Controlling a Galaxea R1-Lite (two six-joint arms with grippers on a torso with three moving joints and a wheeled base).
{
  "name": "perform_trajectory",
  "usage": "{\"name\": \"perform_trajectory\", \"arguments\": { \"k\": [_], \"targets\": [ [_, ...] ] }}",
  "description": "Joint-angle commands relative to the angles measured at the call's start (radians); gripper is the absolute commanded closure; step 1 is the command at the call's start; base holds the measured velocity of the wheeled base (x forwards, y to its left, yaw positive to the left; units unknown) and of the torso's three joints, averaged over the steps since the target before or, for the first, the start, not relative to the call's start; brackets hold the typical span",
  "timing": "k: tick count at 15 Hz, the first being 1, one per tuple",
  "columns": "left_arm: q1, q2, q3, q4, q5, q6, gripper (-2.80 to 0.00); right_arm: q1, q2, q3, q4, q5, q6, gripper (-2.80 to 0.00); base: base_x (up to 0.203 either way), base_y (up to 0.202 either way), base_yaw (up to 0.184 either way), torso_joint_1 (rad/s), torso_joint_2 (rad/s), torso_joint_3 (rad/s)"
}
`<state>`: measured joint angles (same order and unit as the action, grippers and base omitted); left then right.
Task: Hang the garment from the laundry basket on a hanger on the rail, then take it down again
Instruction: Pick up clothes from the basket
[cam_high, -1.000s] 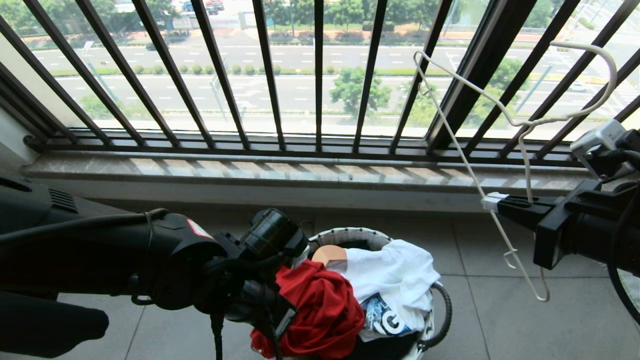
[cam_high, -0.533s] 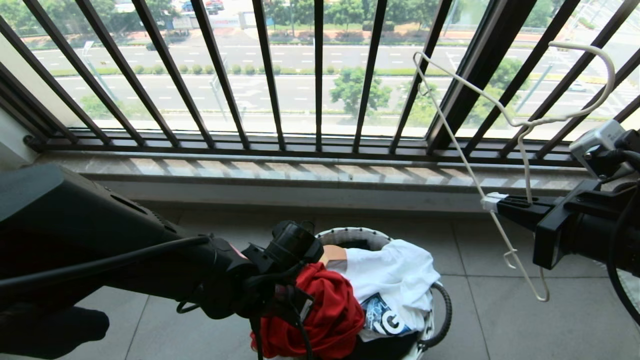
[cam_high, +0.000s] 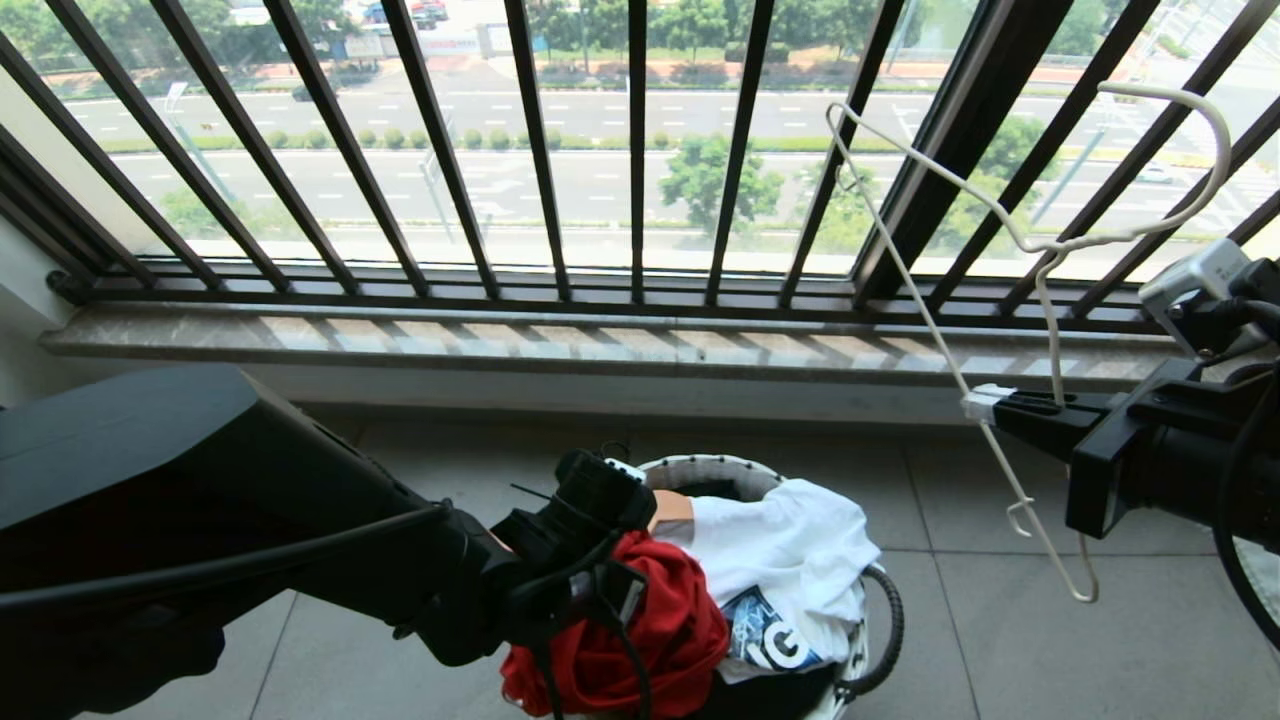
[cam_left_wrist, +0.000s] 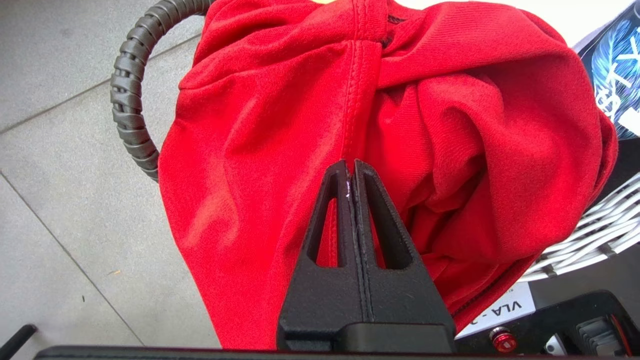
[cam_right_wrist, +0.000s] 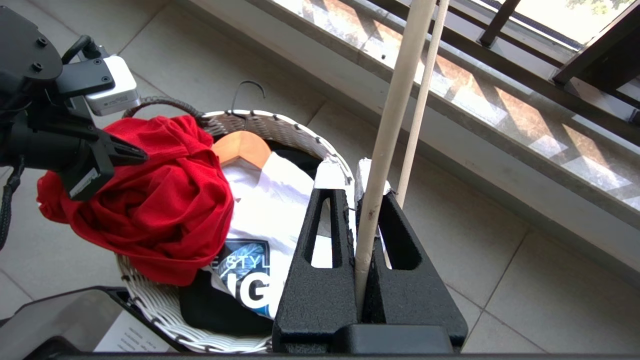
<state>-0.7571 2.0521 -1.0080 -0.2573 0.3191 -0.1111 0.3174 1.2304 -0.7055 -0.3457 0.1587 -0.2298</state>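
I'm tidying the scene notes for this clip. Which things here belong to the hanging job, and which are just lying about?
In the job:
- red garment, pinched by the shut left gripper
- laundry basket under it
- cream hanger, clamped in the right gripper, held off to the right

Lying about:
- white printed T-shirt in the basket
- wooden hanger beneath it
- dark window railing

Red garment (cam_high: 660, 630), white tee w/ blue-black graphic (cam_high: 790, 570), white-weave laundry basket (cam_right_wrist: 280, 127), cream hanger (cam_high: 1040, 245), black railing (cam_high: 540, 150).
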Motion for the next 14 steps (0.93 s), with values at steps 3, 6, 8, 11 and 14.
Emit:
{"name": "perform_trajectory", "arguments": {
  "k": [3,6,8,11,14],
  "targets": [
    [-0.024,-0.013,0.015,-0.040,0.081,0.005,-2.80,0.001,0.001,-0.002,-0.002,0.002,-0.002,0.00,0.000,0.000,0.000,0.000,0.00,0.000],
    [-0.037,0.012,-0.020,-0.039,0.187,0.045,-2.80,0.000,0.000,-0.003,-0.002,0.001,0.000,0.00,0.000,0.000,0.000,0.000,0.00,0.000],
    [-0.037,0.024,0.001,-0.031,0.194,0.059,-2.80,0.000,0.001,-0.005,-0.002,0.001,-0.002,0.00,0.000,0.000,0.000,0.000,0.00,0.000],
    [-0.036,0.035,0.055,-0.032,0.196,0.109,-2.80,0.000,0.003,-0.011,-0.002,0.001,0.000,0.00,0.000,0.000,0.000,0.000,0.00,0.000],
    [-0.037,0.065,0.082,-0.031,0.220,0.138,-2.80,0.000,0.003,-0.011,-0.001,0.001,0.000,0.00,0.000,0.000,0.000,0.000,0.00,0.000]
  ]
}}
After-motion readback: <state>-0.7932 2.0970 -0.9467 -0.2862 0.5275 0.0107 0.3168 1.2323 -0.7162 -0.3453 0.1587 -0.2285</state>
